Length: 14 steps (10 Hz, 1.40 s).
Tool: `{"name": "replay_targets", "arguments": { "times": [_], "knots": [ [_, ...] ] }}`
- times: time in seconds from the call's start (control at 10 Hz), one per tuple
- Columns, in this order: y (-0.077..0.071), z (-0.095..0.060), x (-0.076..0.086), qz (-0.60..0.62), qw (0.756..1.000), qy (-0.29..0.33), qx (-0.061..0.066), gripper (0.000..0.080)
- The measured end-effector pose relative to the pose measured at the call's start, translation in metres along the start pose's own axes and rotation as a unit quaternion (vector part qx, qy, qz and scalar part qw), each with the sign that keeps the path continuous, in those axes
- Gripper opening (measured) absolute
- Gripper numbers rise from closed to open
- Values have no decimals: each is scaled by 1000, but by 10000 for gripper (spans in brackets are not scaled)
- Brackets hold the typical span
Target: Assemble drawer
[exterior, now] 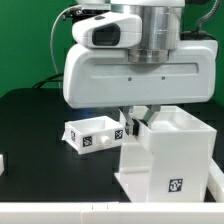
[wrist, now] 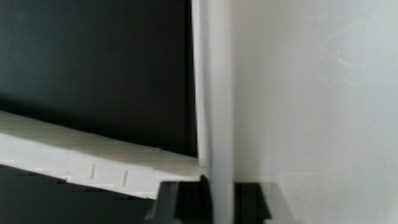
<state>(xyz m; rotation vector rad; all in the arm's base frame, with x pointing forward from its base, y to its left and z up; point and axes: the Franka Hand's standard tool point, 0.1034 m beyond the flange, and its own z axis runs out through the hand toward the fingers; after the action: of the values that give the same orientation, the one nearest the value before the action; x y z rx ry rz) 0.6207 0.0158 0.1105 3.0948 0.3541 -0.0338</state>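
Observation:
The large white drawer shell (exterior: 165,155) stands upright on the black table at the exterior view's right, with a square tag on its front face. My gripper (exterior: 137,118) comes down over the shell's upper left wall. In the wrist view the gripper (wrist: 212,203) has its dark fingers (wrist: 183,203) pressed on both sides of that thin white wall (wrist: 210,100), so it is shut on the shell. A small shallow tray (exterior: 92,133) with tags lies just left of the shell. The second tray is not clearly in view.
A white part (exterior: 3,160) shows at the exterior view's far left edge. A white bar (exterior: 90,212) runs along the table's front. In the wrist view a slanted white strip (wrist: 80,150) lies on the black table beside the shell.

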Motion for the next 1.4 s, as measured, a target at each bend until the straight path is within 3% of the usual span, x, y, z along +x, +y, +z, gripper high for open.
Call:
{"name": "replay_targets", "arguments": {
  "times": [0.5, 0.7, 0.9, 1.4],
  "knots": [
    [1, 1, -1, 0, 1000, -1, 0, 34],
    [-3, 10, -4, 53, 998, -4, 19, 34],
    [-5, 10, 2, 82, 996, 0, 35, 35],
    [-25, 9, 7, 116, 993, -3, 36, 35]
  ]
}}
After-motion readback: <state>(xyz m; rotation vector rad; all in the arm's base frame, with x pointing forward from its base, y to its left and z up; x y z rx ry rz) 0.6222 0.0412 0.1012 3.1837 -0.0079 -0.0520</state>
